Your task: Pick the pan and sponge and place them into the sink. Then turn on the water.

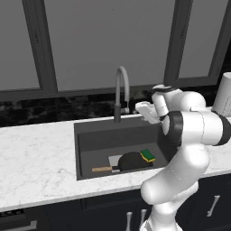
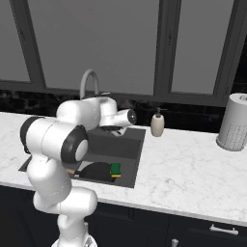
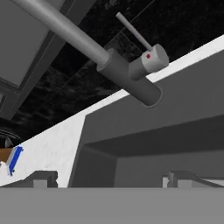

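Observation:
The black pan [image 1: 130, 160] lies in the dark-grey sink [image 1: 94, 140], its wooden handle [image 1: 102, 169] pointing left. On the pan's right edge rests the green-and-yellow sponge [image 1: 147, 155]; the right base view also has the sponge [image 2: 115, 169] against the pan [image 2: 96, 171]. My gripper [image 1: 139, 108] hovers over the sink's back right, just right of the grey gooseneck faucet [image 1: 120, 90]. In the hand view the faucet base [image 3: 131, 81] and its thin lever [image 3: 133, 29] are close ahead, and my gripper [image 3: 111, 180] is open with nothing between its tips. No water stream shows.
A beige soap dispenser [image 2: 157, 124] stands on the white marble counter [image 2: 193, 164] right of the sink. A paper towel roll [image 2: 233, 123] sits at the far right. Dark windows and a black backsplash run behind the faucet.

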